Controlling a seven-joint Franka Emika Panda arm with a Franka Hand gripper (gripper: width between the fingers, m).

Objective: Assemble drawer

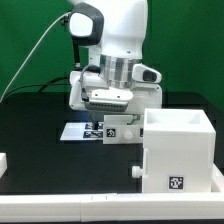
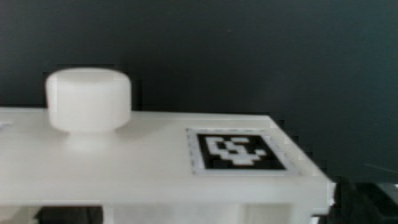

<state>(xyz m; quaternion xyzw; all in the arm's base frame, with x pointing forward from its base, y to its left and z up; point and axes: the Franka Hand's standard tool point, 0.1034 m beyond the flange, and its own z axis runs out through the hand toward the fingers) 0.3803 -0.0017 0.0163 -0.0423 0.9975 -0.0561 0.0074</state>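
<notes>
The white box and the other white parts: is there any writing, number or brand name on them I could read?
Readable words, numbers or brands: none in either view.
White box: a square black-and-white tag, a pattern, no letters.
Marker board: such tags, too small to make out.
White panel by the knob: one more pattern tag, no letters.

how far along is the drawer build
Done: the drawer box stands at the exterior view's right; a bump low on its side may be a fitted drawer's knob. In hand: nothing, the arm hovers over the knobbed drawer part. Left: grasping that part and sliding it in.
</notes>
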